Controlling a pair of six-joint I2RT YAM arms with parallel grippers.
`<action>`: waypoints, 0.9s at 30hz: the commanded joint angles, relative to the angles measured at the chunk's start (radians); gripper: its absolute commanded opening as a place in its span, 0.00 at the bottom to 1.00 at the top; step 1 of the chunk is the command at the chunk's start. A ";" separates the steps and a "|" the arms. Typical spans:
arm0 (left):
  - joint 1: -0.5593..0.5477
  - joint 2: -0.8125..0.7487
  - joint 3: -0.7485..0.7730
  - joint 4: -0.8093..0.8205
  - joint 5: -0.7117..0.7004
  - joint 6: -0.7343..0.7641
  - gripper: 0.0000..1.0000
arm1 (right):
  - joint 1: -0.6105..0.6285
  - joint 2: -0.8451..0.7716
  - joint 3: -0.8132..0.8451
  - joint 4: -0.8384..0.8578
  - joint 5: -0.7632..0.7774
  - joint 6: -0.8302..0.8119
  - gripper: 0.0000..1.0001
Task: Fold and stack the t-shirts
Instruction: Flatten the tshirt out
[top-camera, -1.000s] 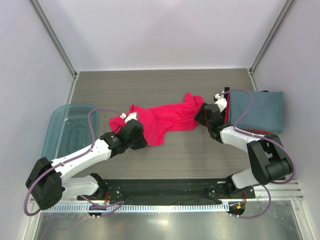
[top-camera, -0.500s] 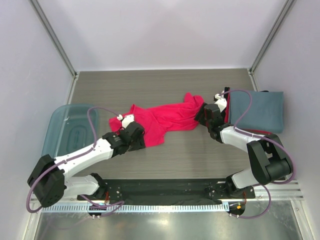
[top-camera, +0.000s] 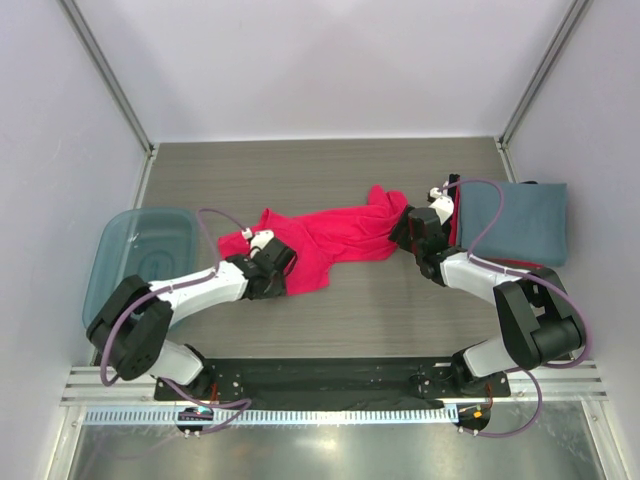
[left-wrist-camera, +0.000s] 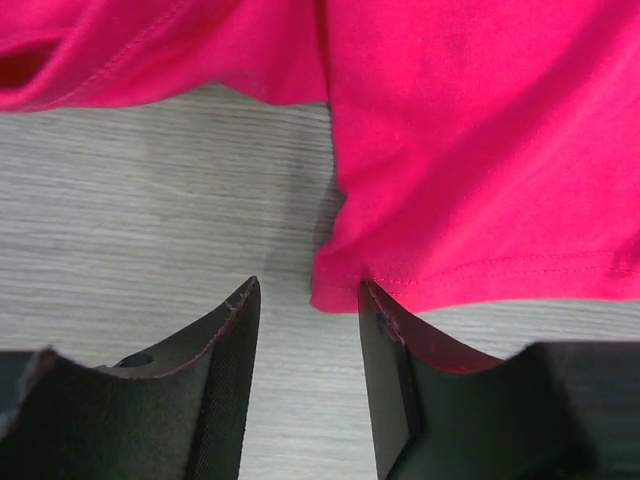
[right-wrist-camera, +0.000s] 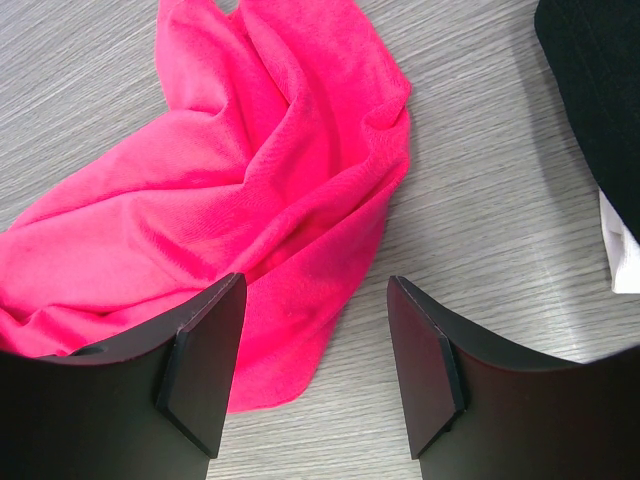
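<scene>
The pink-red t-shirt (top-camera: 322, 238) lies crumpled and stretched out across the middle of the grey wood-grain tabletop (top-camera: 300, 175), running from the left arm's end to the right arm's end. The left pincer (left-wrist-camera: 305, 292) sits low over the tabletop at the shirt's near-left part with its two dark fingers apart; bare tabletop shows between them, and a stitched hem corner of the shirt lies right at the tip of one finger (left-wrist-camera: 385, 330) without being clamped. The right pincer (right-wrist-camera: 315, 290) is also apart, hanging over the shirt's bunched right end, where a folded lobe of pink cloth reaches into the gap between the fingers but nothing is squeezed. A slate blue-grey t-shirt (top-camera: 525, 222) lies folded flat at the far right of the tabletop, just beyond the right wrist, with a thin red edge showing along its left side. The right wrist view catches dark folded cloth (right-wrist-camera: 600, 90) at its upper right corner. A translucent blue bin (top-camera: 108, 262) sits at the left edge, just left of the pink-red shirt.
</scene>
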 joint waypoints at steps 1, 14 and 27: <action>0.003 0.044 0.050 0.062 0.002 0.020 0.45 | -0.002 0.004 0.030 0.037 0.015 0.012 0.64; 0.003 0.084 0.060 0.122 0.058 0.023 0.00 | -0.002 -0.007 0.027 0.034 0.017 0.012 0.64; 0.211 -0.231 0.343 -0.072 0.110 0.045 0.00 | -0.002 -0.018 0.021 0.031 0.020 0.021 0.66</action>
